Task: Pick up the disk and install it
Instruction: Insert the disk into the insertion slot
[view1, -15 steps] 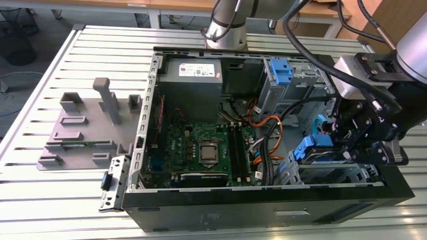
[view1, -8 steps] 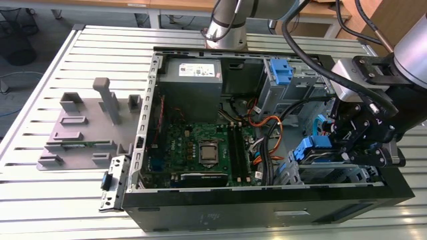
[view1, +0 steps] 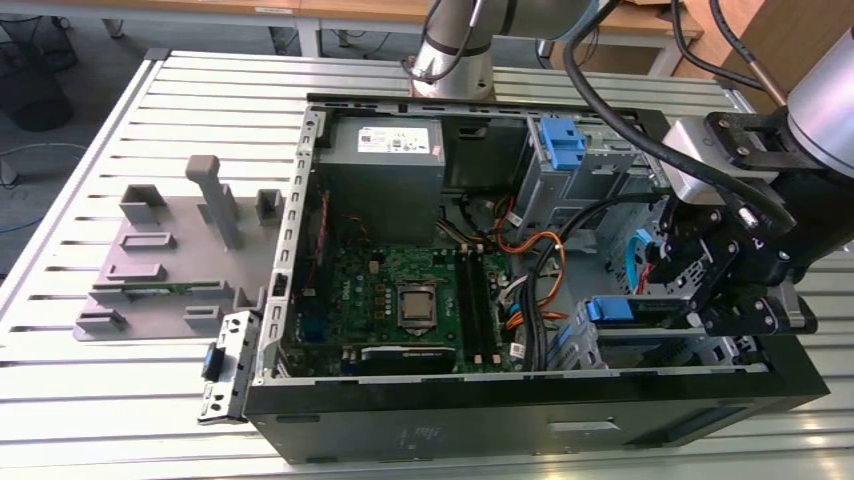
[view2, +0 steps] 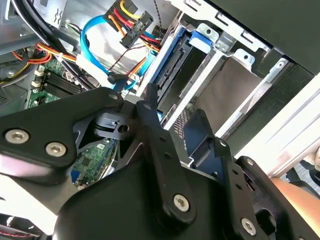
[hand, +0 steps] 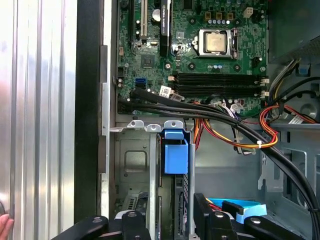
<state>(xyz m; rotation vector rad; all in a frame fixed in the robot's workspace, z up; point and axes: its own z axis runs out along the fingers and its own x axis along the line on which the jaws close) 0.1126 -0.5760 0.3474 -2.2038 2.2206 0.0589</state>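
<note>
Open black tower PC case (view1: 534, 420) lies on the slotted aluminium table (view1: 134, 110). The black linkage gripper (view1: 714, 285) hangs over its grey sheet-metal drive cage (hand: 131, 160). The disk (hand: 176, 156), a flat drive framed in a blue plastic bracket, sits edge-on in a cage slot between the jaws. Can't tell if the jaws clamp it or stand clear. Judgement: pick-up done, drive largely in the slot, full seating unconfirmed. A black cable plug on yellow-and-red wires (view2: 134, 24) hangs loose beyond the jaws, apart from the drive.
</note>
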